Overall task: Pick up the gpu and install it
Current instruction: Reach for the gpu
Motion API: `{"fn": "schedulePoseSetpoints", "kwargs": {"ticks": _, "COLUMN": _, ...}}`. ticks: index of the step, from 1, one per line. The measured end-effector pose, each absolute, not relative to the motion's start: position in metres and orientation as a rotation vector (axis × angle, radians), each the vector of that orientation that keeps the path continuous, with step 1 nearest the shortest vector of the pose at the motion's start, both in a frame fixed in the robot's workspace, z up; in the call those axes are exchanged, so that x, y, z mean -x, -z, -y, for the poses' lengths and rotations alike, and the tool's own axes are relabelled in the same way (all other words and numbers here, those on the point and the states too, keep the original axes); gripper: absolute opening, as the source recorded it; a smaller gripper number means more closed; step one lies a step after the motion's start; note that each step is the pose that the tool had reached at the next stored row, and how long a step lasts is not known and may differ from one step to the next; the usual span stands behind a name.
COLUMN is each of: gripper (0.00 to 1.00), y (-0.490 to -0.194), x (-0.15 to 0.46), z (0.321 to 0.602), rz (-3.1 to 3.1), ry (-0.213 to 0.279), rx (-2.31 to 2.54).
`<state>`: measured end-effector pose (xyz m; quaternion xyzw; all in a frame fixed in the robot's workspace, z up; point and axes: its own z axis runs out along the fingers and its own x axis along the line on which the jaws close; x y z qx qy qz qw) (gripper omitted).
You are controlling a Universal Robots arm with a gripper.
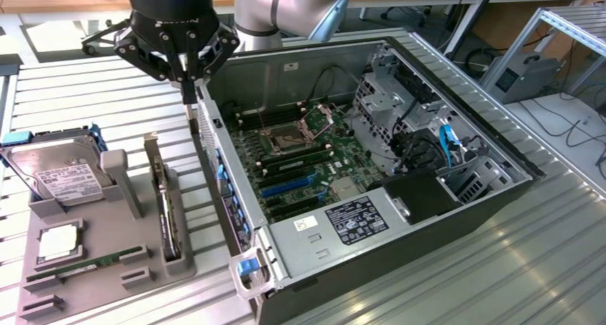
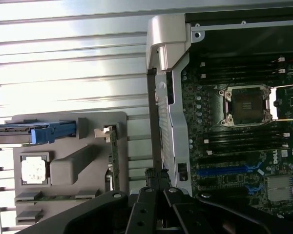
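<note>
Gpu [image 1: 167,204]: one of them, a slim dark card standing on its long edge in a slot of the grey tray [image 1: 104,286]. It sits well below the claw and off to the exterior view's left of it, with nothing touching it. Its silvery bracket [image 1: 150,155] stands upright at the end nearer the claw, and the long board runs away from the claw from there.

The same tray holds one of each other part, all farther from the claw than the gpu's bracket:
- one RAM stick [image 1: 87,264], thin and green, standing on its long edge
- one CPU [image 1: 59,241], square and silver
- one hard drive [image 1: 59,174], propped at a tilt beyond the gpu

There is one case [image 1: 313,265], lying open on the slatted table [image 1: 95,98] with its motherboard [image 1: 313,151] facing up. One bare socket [image 1: 284,137] shows, below the claw and toward the exterior view's right.

The one claw [image 1: 190,87] hangs just over the case wall that faces the tray. It points straight down with its fingers pinched together and nothing between them. It is nearer the case edge than the gpu. From the wrist camera, the closed fingertips [image 2: 155,176] line up with that wall, with the tray to one side and the motherboard to the other.

Above the claw, the one arm [image 1: 284,9] rises and bends back at a grey joint, behind the case.
</note>
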<state>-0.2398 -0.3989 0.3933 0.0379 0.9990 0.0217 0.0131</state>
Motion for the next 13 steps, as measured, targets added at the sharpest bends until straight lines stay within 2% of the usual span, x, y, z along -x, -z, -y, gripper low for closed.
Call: {"fn": "schedulePoseSetpoints", "kwargs": {"ticks": 13, "gripper": 0.11, "y": -0.393, "x": 0.253, "z": 0.399, "rz": -3.112, "ry": -0.068, "rx": -0.118}}
